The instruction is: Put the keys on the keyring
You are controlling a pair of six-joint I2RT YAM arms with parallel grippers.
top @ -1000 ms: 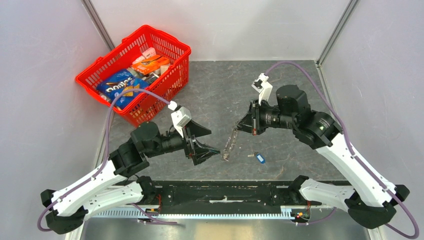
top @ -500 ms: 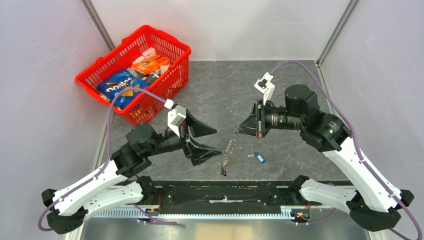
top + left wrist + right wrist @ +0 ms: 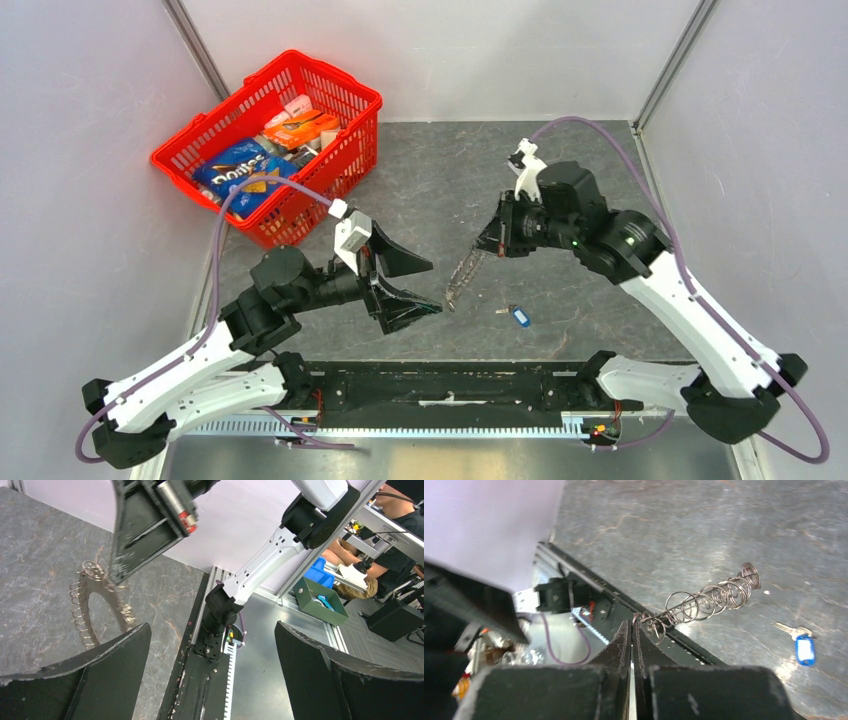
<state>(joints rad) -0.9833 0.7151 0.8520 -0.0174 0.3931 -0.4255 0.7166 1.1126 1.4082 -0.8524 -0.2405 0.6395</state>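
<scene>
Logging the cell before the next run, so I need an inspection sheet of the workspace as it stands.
Surface: grey marbled tabletop, no spills seen.
Job's things: silvery ring bundle dangles from the right end effector; blue-tagged key lies on the table, apart.
Clutter: red basket of snack packs, far left.
End effectors: left end effector open, empty; right end effector shut on the ring bundle.
Cables: purple cables loop along both arms, no snags seen.
Surroundings: pale walls; a person beyond the rig.

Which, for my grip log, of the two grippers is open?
The left gripper: its jaws stand wide and empty; the right gripper is shut on the silvery bunch.
</scene>
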